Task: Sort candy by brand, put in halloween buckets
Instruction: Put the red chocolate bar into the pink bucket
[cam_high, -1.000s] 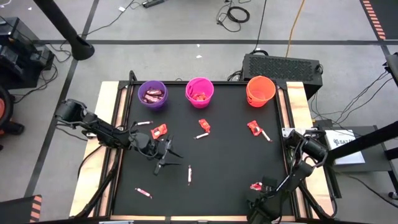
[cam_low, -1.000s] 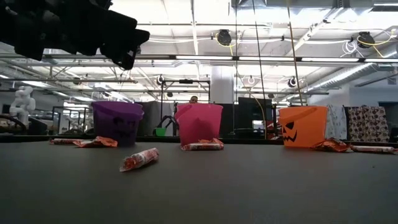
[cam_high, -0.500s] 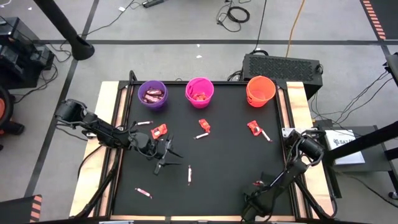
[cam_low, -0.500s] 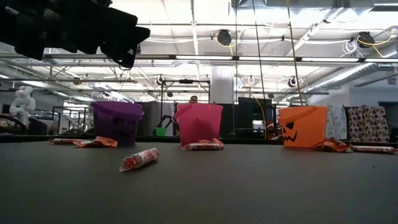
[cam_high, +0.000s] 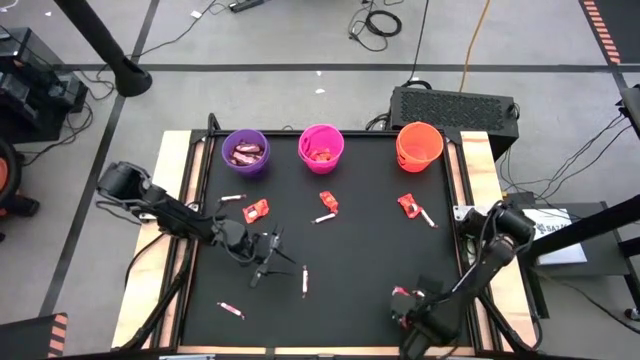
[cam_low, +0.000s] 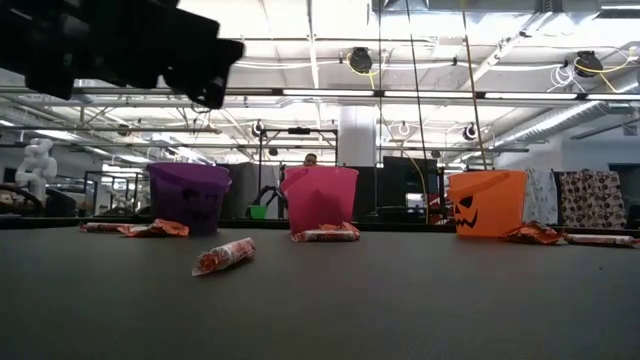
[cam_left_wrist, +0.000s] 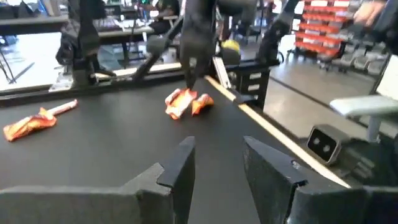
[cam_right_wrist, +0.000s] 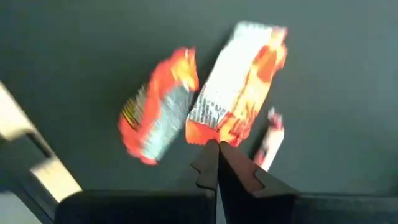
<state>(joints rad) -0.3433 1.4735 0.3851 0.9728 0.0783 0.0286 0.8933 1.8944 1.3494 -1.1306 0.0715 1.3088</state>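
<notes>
We clench our right gripper (cam_right_wrist: 217, 163) fingers on a red-orange candy (cam_right_wrist: 239, 87) near the surface's front edge, left gripper (cam_left_wrist: 217, 165) parted and empty; next, lift toward its bucket.

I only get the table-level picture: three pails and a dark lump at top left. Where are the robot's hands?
Observer: The right gripper is shut on a corner of a red-orange wrapped candy, near the table's front right.
Operator: And the other?
Observer: The left gripper hovers open and empty over the black table's left half.
Operator: Anything in the pails?
Observer: Dark wrappers lie in the round purple plastic pail.
</notes>
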